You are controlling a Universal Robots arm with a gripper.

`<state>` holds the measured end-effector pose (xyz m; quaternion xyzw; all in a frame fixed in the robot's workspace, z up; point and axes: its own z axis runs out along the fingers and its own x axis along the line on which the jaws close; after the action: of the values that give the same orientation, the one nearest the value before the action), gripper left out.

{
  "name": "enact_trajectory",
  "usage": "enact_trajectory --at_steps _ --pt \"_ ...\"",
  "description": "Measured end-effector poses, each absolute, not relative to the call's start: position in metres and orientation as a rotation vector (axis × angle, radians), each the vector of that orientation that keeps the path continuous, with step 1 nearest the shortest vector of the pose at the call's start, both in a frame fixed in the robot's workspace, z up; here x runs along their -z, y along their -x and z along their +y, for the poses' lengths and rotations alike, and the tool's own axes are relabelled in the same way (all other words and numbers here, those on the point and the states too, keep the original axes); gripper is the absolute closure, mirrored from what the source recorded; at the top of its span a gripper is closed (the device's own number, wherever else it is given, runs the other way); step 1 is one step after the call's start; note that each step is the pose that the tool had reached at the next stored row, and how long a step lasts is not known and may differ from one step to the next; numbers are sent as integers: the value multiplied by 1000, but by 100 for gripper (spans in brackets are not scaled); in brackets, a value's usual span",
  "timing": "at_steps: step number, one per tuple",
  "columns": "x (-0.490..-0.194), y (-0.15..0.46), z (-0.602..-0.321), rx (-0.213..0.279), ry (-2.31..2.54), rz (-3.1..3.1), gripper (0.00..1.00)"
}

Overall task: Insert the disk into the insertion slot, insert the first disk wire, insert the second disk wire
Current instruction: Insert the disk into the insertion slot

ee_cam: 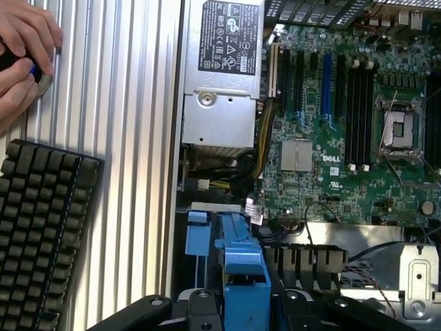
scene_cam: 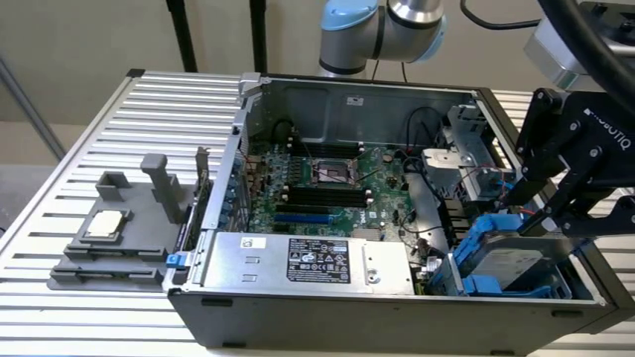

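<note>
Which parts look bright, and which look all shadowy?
Exterior view: even light, the ribbed table palest, the insertion slot around the disk dimmer. Wrist view: the power-supply box gleams, the cable gap beside it sits in deep shadow.

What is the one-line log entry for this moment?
gripper: at blue frame of disk | disk: tilted up out of slot, not yet seated

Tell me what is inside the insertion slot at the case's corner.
The disk sticks up at a tilt from the insertion slot, its grey labelled face and blue carrier frame showing. The gripper is holding the disk's raised upper edge. The disk's underside and whatever lies beneath it are covered.
</note>
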<state>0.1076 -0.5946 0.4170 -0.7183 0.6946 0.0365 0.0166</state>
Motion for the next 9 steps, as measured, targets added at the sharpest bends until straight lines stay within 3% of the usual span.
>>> enact_trajectory --at_steps 1,9 --pt "-417 -108 -595 -113 2233 2159 60" --pt "-416 -108 -594 -113 2235 2157 60"
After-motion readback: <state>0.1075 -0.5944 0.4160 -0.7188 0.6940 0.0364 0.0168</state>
